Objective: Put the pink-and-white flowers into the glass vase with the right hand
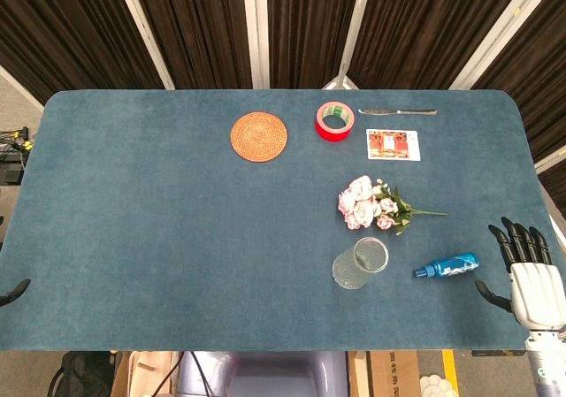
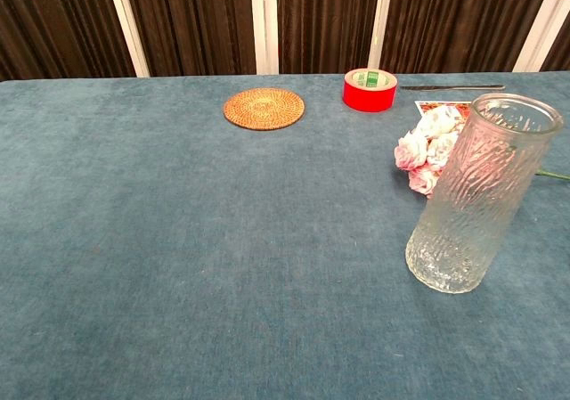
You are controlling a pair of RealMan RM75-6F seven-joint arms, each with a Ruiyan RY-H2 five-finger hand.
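Nothing held yet. Right hand (image 1: 533,278) at the near right edge of the blue counter (image 1: 133,238), fingers (image 1: 522,240) straight, a little apart, holding nothing. Left hand (image 1: 13,291) only a dark tip at the far left edge; cannot tell how those fingers lie.

Pink-and-white flowers (image 1: 369,204) flat on the counter, well apart from the right fingers, off to their left and a bit further out. Heads bunched together, thin green stem (image 1: 424,211) poking toward the right-hand side. Glass vase (image 1: 361,263) upright, just beside the flowers on the near side, also left of the fingers. Small blue bottle (image 1: 447,266) lying between the fingers and the vase, so right in the way.

Probably very light and soft, easy to squash. Best to pinch the green stem close under the heads, not the petals. Stem likely bendy, so a gentle hold. Vase hard, textured, breakable and tall, likely to tip if bumped. Stem end down first into the open top.

Further out from the fingers: red tape roll (image 1: 335,120), woven coaster (image 1: 259,136), picture card (image 1: 393,144), knife (image 1: 398,111).
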